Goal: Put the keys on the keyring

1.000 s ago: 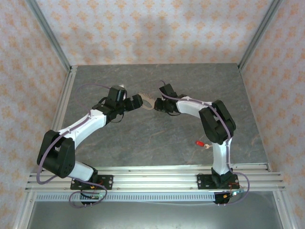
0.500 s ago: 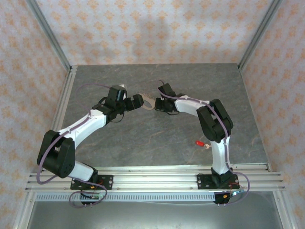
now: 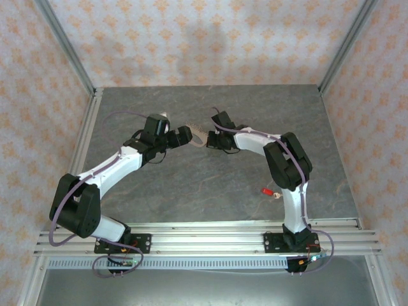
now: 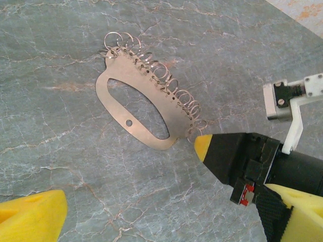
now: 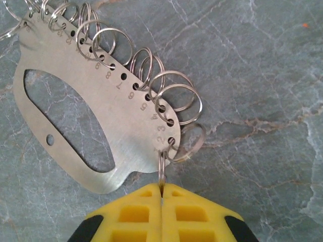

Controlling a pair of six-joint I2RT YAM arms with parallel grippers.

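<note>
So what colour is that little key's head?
The key has a red head, clearest in the top external view.

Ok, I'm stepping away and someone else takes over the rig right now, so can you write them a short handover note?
Right end effector: shut on the end split ring of the numbered steel ring plate, which is on the table.
Left end effector: open, beside the plate, holding nothing.
Red key: loose on the table near the right arm's base, well apart from the plate.
Done: one ring gripped.
Left: fetch the key and thread it onto a ring.
</note>
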